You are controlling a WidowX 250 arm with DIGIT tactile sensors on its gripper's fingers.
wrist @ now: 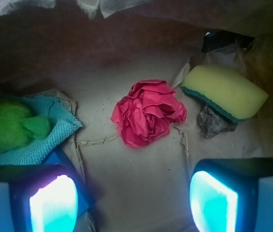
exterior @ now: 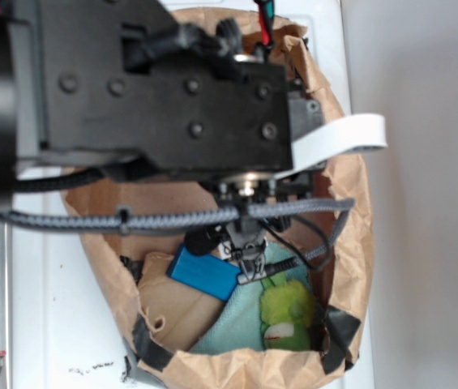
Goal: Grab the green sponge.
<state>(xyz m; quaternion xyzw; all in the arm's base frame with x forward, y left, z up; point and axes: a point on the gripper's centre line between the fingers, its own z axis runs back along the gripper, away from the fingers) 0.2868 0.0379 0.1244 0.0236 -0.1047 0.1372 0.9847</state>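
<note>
While the gripper [wrist: 134, 203] hangs spread wide, bare bag floor sits between its fingers.
green sponge [wrist: 224, 92] leans near the paper bag [exterior: 344, 219] wall, beside a crumpled red wad [wrist: 148, 112].

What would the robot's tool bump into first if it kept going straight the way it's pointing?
Probably the crumpled red paper, which sits nearly centered ahead of the open tool. The green sponge lies off to the right of that line. Depth is hard to judge here.
</note>
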